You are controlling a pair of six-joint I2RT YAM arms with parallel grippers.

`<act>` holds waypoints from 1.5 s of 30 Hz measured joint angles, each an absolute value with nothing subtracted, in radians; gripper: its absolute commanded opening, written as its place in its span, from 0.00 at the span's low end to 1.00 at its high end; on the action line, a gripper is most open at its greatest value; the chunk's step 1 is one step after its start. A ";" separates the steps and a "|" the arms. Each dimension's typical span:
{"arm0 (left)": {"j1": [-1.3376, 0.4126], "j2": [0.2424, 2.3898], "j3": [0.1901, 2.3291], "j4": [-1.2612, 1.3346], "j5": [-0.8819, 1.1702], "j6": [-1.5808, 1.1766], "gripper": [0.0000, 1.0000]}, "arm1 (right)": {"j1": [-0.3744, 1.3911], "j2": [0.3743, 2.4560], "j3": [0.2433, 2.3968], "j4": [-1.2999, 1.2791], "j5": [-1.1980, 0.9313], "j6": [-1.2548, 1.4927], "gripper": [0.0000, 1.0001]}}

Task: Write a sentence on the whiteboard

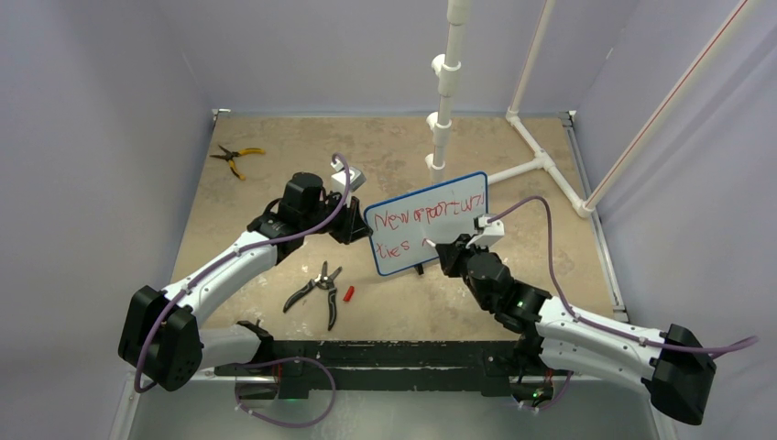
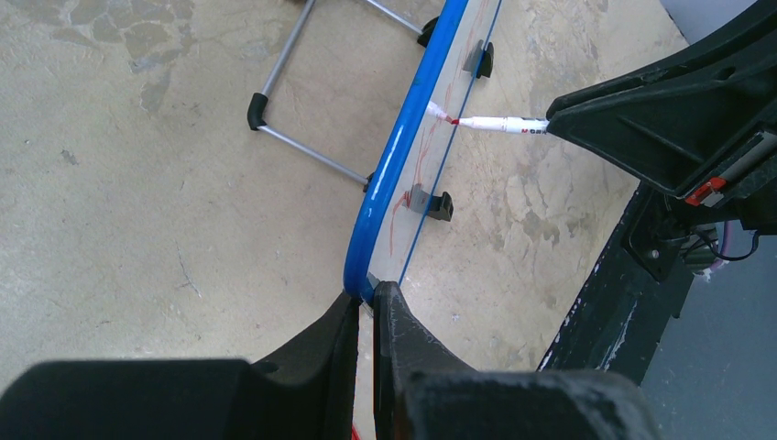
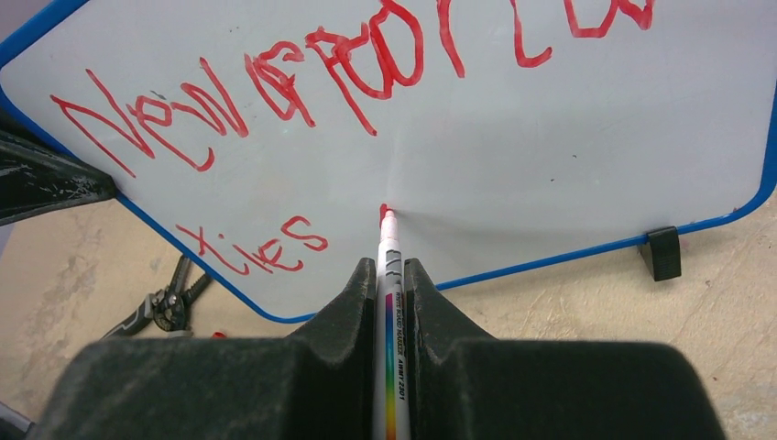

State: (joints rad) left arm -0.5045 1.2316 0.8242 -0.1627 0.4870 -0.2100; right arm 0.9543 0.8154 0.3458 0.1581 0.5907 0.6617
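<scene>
The whiteboard (image 1: 426, 223) stands upright mid-table, white with a blue frame; it also shows in the right wrist view (image 3: 550, 147) and edge-on in the left wrist view (image 2: 385, 183). The sentence (image 1: 423, 218) is red scrawl in two rows, clear in the right wrist view (image 3: 275, 92). My left gripper (image 2: 366, 298) is shut on the board's left edge. My right gripper (image 3: 392, 270) is shut on a white marker (image 3: 391, 302) whose red tip touches the board on the lower row, right of "ties". The marker shows in the left wrist view (image 2: 499, 124) too.
Black-handled pliers (image 1: 316, 289) and a small red marker cap (image 1: 349, 294) lie in front of the board. Yellow-handled pliers (image 1: 235, 157) lie at the back left. A white pipe stand (image 1: 444, 110) rises behind the board, with pipe legs (image 1: 550, 165) at the back right.
</scene>
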 measured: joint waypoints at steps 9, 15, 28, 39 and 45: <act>-0.505 1.232 0.824 -0.163 0.487 -0.210 0.00 | 0.954 0.816 0.346 0.155 0.616 0.664 0.00; -0.505 1.232 0.824 -0.163 0.487 -0.210 0.00 | 0.954 0.818 0.346 0.128 0.615 0.686 0.00; -0.505 1.232 0.824 -0.163 0.487 -0.210 0.00 | 0.954 0.801 0.346 0.068 0.617 0.719 0.00; -0.505 1.232 0.824 -0.163 0.487 -0.210 0.00 | 0.931 0.803 0.366 0.091 0.649 0.663 0.00; -0.505 1.232 0.824 -0.163 0.487 -0.210 0.00 | 0.920 0.804 0.376 0.113 0.641 0.624 0.00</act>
